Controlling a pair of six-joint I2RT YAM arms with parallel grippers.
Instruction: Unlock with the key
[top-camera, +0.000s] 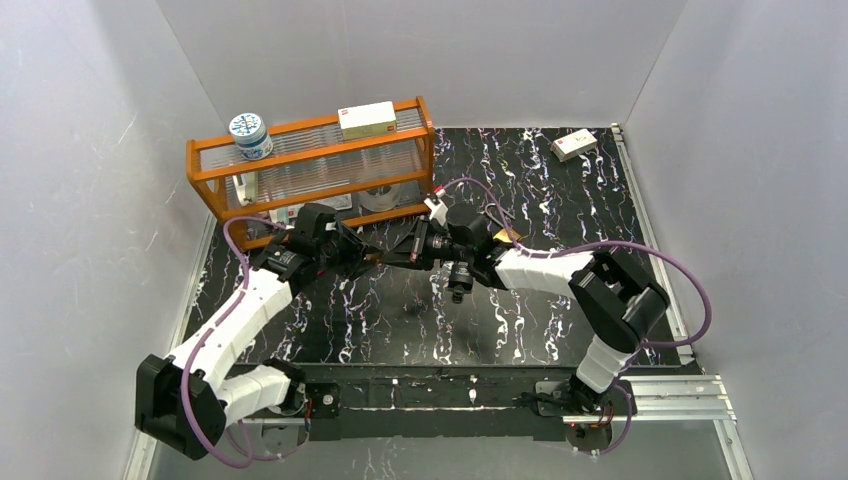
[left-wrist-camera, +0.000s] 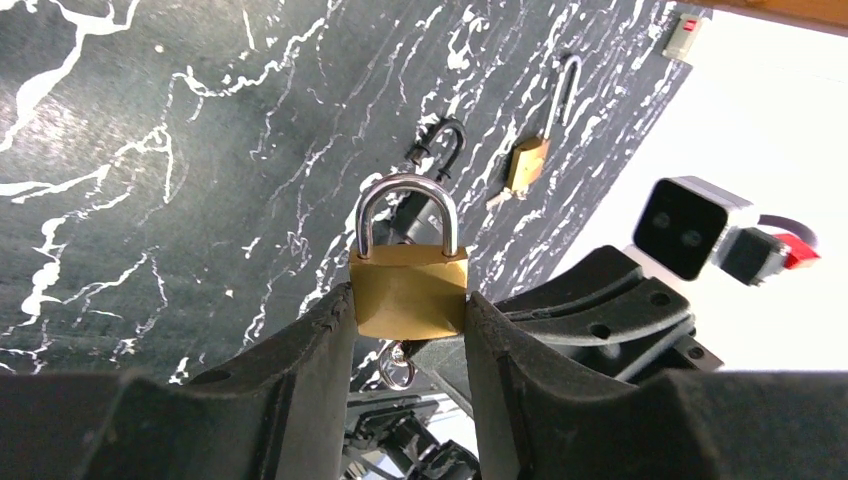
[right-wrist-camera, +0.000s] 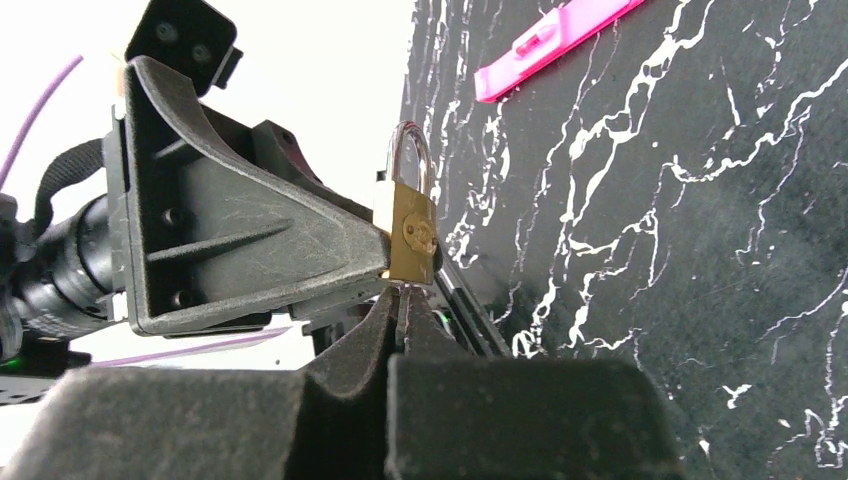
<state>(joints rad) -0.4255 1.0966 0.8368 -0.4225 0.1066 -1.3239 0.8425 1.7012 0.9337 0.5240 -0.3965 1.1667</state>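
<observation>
— Where is the padlock (left-wrist-camera: 408, 285)?
— Between the left fingers (left-wrist-camera: 320, 340), up over the middle of the worktop (top-camera: 540, 200). The right fingers (right-wrist-camera: 375, 320) sit just under it.
— And behind?
— A rack (top-camera: 310, 165) stands at the far left of the worktop, with a jar (top-camera: 250, 135) on top at its left end and a box (top-camera: 367, 119) on top at its right. A second box (top-camera: 574, 145) lies in the far right corner.

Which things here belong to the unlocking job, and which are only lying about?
For the job:
- brass padlock, clamped in the left gripper
- key ring hanging under it
- right gripper, shut just below the padlock

Lying about:
- second padlock, long shackle, lying flat
- pink strip
- orange rack with jar and cream box
- white box
</observation>
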